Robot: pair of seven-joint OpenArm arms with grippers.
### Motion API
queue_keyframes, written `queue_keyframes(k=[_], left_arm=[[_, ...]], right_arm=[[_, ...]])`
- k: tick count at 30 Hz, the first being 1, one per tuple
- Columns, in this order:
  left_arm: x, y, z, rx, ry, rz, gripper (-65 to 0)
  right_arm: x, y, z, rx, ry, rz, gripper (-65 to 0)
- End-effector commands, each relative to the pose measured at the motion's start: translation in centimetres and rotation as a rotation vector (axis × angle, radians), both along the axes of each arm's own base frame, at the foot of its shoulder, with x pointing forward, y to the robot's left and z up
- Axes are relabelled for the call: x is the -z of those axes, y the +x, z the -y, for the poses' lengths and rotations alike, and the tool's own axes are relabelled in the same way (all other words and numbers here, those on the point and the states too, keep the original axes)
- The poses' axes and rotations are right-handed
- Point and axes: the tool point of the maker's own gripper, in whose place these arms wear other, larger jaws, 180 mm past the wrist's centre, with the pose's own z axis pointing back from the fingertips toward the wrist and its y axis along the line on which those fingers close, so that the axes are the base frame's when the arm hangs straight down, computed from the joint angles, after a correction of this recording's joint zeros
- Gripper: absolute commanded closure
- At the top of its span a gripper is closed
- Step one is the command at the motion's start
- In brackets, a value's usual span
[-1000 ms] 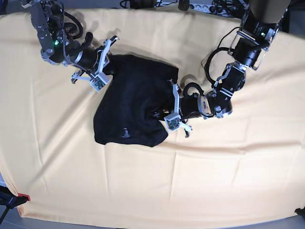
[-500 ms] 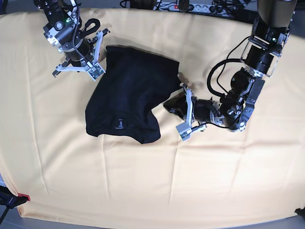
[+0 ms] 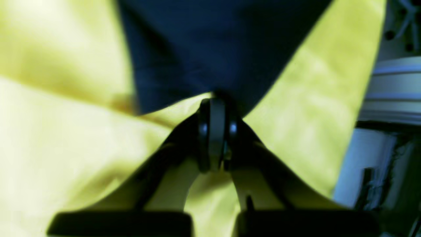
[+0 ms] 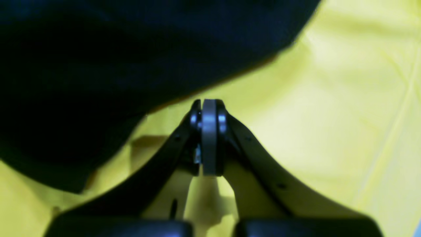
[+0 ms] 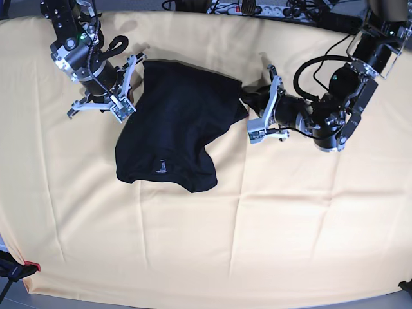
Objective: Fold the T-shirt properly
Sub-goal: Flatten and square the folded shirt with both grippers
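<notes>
Two pincers closed, empty: left pincer [image 5: 244, 103] at T-shirt [image 5: 174, 132] edge, right pincer [image 5: 134, 80] just beside it.

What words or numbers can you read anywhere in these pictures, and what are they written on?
None can be read.
A small pale mark sits near the lower edge of the black T-shirt in the base view, but it is too small to read.
Both wrist views are blurred and show mostly the T-shirt, the yellow cloth and the grippers, with no writing.
</notes>
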Motion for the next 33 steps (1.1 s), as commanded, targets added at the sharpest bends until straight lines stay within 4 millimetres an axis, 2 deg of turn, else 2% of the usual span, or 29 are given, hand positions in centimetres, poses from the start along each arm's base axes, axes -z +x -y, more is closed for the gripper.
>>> queue_keyframes(k=[1,3,6,11,14,16,19,21,23,25,30,33], left_arm=[[-0.2,0.1,-0.2,0.001,-0.002,0.020,0.0],[0.6,-0.6,0.4,-0.013,-0.016,0.023,0.0],[1.4,-2.5,2.2,-0.013,-0.063,-0.018,0.0],[1.3,-4.8,5.6,0.001,-0.147,-0.072,0.0],[0.9,-5.1,6.5,0.020,-0.161,-0.070,0.0],[0.7,-5.0,6.4,0.033,-0.149,-0.054,0.0],[0.8,-3.9,5.0,0.052,-0.077,-0.003,0.0],[0.4,-2.7,4.1,0.051,-0.050,0.032,0.0],[-0.5,-1.7,3.6,0.043,-0.058,0.060,0.0],[-1.7,-1.1,4.0,0.042,-0.099,0.072,0.0],[-3.9,-1.4,5.4,0.044,-0.209,0.046,0.0],[-5.0,-1.3,6.8,0.031,-0.285,0.046,0.0]], right_arm=[[-1.1,0.5,0.0,-0.004,0.002,0.044,0.0],[-1.2,0.6,0.1,-0.003,0.001,0.044,0.0],[-1.2,0.6,0.1,-0.002,-0.001,0.044,0.0],[-1.3,0.8,0.3,0.000,-0.015,0.054,0.0],[-1.2,0.8,0.6,0.006,-0.034,0.053,0.0],[-1.2,0.9,0.9,0.019,-0.043,0.058,0.0],[-1.5,1.4,1.8,0.068,-0.068,0.080,0.0],[-2.5,1.6,2.1,0.103,-0.068,0.108,0.0],[-4.5,1.4,1.1,0.085,-0.033,0.154,0.0],[-6.0,0.7,-0.1,0.045,0.003,0.183,0.0],[-4.6,-2.1,-3.0,-0.096,0.103,0.076,0.0],[-4.6,-2.2,-3.1,-0.109,0.097,0.077,0.0]])
